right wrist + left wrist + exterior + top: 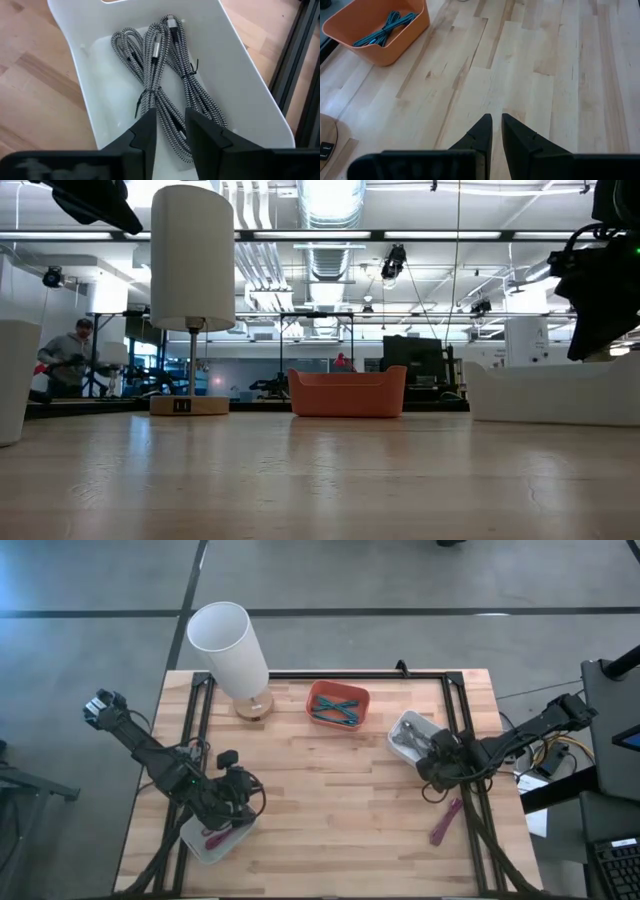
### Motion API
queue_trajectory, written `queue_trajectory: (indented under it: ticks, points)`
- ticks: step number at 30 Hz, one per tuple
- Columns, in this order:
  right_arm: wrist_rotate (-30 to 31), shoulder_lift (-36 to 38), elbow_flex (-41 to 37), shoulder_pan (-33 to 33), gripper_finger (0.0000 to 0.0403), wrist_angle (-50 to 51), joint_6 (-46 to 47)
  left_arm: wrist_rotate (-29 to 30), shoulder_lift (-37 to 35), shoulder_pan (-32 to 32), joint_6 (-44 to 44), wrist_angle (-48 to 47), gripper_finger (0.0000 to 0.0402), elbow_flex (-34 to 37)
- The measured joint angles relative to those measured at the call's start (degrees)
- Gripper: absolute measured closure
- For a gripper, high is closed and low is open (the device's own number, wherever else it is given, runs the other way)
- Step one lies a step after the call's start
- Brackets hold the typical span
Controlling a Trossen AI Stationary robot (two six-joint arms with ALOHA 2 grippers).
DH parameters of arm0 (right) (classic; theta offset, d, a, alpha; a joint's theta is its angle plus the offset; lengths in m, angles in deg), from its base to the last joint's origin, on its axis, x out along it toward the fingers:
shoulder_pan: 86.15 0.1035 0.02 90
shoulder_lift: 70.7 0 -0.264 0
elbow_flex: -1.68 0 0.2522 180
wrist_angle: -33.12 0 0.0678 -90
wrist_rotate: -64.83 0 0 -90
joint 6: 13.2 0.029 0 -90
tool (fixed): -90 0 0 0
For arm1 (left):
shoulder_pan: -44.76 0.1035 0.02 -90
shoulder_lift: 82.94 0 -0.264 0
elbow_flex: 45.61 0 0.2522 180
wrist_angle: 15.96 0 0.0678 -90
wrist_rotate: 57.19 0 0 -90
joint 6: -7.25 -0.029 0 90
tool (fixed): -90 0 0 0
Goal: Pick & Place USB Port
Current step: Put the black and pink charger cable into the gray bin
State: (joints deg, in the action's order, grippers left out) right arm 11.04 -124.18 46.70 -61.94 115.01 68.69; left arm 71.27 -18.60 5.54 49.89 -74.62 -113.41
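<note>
Pale wooden planks make up the surface (330, 800), ringed by a dark frame, with a white-shaded lamp (232, 650) at its far left corner and an orange bin (338, 703) of teal cables beside it. At the right edge sits a white tray (240, 75) holding braided grey USB cables (160, 75), bundled with ties. The right gripper (171, 131) hangs directly above this tray, its two fingers set a narrow gap apart and straddling the near end of the cable bundle without gripping it; whether they touch the cables cannot be told. A purple cable (446, 821) lies on the bare wood near the tray, closer to the front edge. The left gripper (496, 131) hovers over the front-left part of the surface, high up and pointing past another white tray (205, 841) with a pink cable in it, fingers almost closed and holding nothing.
</note>
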Motion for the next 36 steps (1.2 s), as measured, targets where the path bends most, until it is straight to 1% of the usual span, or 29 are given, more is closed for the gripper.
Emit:
queue_trajectory:
  ticks: [4, 8, 14, 19, 23, 27, 31, 36]
  points:
    - [0.0, 0.1, 0.0, 0.0, 0.0295, -0.9, -0.3, 0.0, 0.0, 0.0, 0.0, 0.1, 0.0355, 0.0]
    - [0.0, 0.0, 1.4, 0.0, 0.0287, -1.4, -2.9, 0.0, 0.0, 0.0, 0.0, 0.1, 0.0355, 0.0]
    - [-0.4, 0.0, 6.7, 0.0, 0.0275, -1.5, -5.6, 0.0, 0.0, 0.0, 0.0, 0.2, 0.0355, 0.0]
    - [-1.7, 0.0, 11.9, 0.0, 0.0265, -2.2, -2.4, 0.0, 0.0, 0.0, 0.0, 0.4, 0.0355, 0.0]
    - [-6.2, 0.0, 13.9, 0.0, 0.0259, -6.6, 0.4, 0.9, 0.0, 0.0, -0.6, 0.4, 0.0355, 0.0]
    - [-12.9, -1.8, 14.1, 0.1, 0.026, -14.5, -1.9, 4.5, 0.0, 0.0, -0.9, 0.4, 0.0355, 0.0]
    - [-17.7, -6.0, 14.2, 0.3, 0.0264, -20.7, 1.0, 9.3, 0.0, 0.2, -1.1, 0.4, 0.0355, 0.0]
    - [-25.6, -13.0, 15.8, 1.9, 0.026, -21.6, 7.2, 12.2, 0.0, 0.4, -3.6, 0.4, 0.0355, 0.0]
